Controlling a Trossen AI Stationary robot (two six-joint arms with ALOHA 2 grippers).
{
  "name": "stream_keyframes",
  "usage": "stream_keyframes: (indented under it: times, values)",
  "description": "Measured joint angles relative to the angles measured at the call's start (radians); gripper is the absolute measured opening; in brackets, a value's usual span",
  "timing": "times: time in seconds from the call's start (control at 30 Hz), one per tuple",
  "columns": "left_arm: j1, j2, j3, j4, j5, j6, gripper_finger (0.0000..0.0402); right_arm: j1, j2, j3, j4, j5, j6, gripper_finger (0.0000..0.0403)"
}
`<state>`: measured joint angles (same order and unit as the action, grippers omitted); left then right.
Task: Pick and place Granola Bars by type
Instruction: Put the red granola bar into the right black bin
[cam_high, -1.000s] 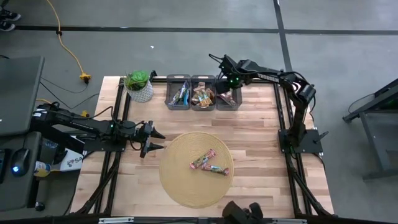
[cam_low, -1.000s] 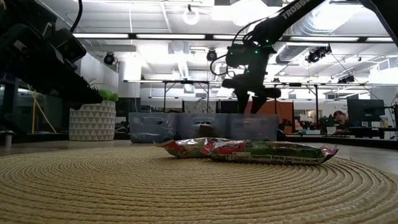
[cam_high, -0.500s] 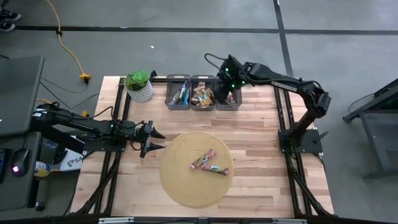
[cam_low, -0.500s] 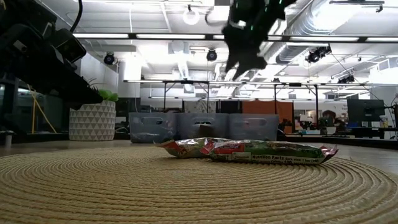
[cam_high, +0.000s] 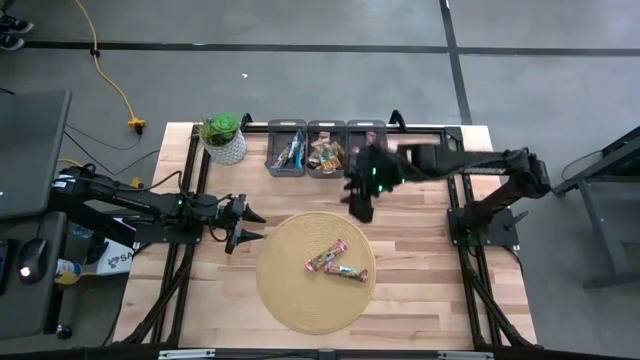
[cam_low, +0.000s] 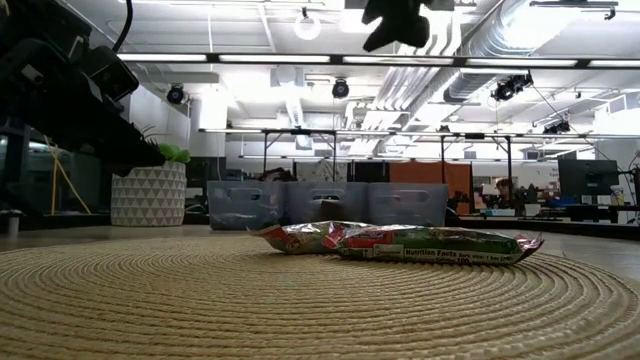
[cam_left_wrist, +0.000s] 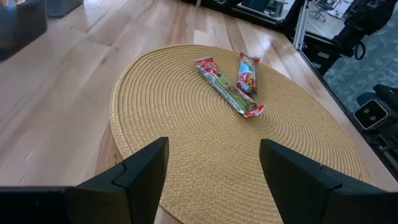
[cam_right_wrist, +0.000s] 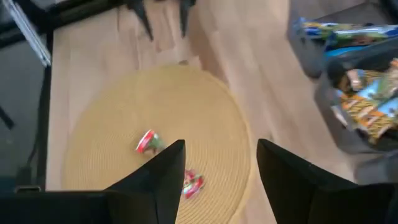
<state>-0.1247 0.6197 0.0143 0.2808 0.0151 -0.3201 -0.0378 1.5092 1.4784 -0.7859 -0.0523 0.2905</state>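
While two red-and-green granola bars (cam_high: 337, 262) lie touching each other near the middle of a round woven mat (cam_high: 290, 300) on the wooden table (cam_high: 420, 240), the right gripper (cam_high: 360, 205) hangs in the air between the mat's far edge and a row of three grey bins (cam_high: 325, 150), its fingers (cam_right_wrist: 165, 180) spread apart with nothing between them. Seen from table height, that gripper (cam_low: 397, 22) shows at the top of the frame, well above the bars (cam_low: 400, 242), which rest at an angle to each other on the mat (cam_low: 300, 300). The bins, set side by side along the table's far edge, already hold bars: blue-and-green wrappers (cam_high: 290, 152) in the left one and brown-and-tan wrappers (cam_high: 325, 155) in the middle one. The left gripper (cam_high: 247, 225) waits just beside the mat's left edge, its fingers (cam_left_wrist: 140, 171) parted wide and empty, pointing toward the bars (cam_left_wrist: 231, 87). A potted plant (cam_high: 223, 137) in a white patterned pot stands at the table's far left corner, next to the bins.
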Motion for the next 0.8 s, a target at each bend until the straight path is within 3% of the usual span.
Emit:
stream_keyframes:
  times: [0.37,0.8]
  values:
    - [0.0,0.0,0.0,0.0,0.0,0.0,0.0248,0.307,0.066,0.0,0.033,0.229,0.221,0.0184]
    - [0.0,0.0,0.0,0.0,0.0,0.0,0.0248,0.444,0.207,0.0,0.146,0.234,0.289,0.0184]
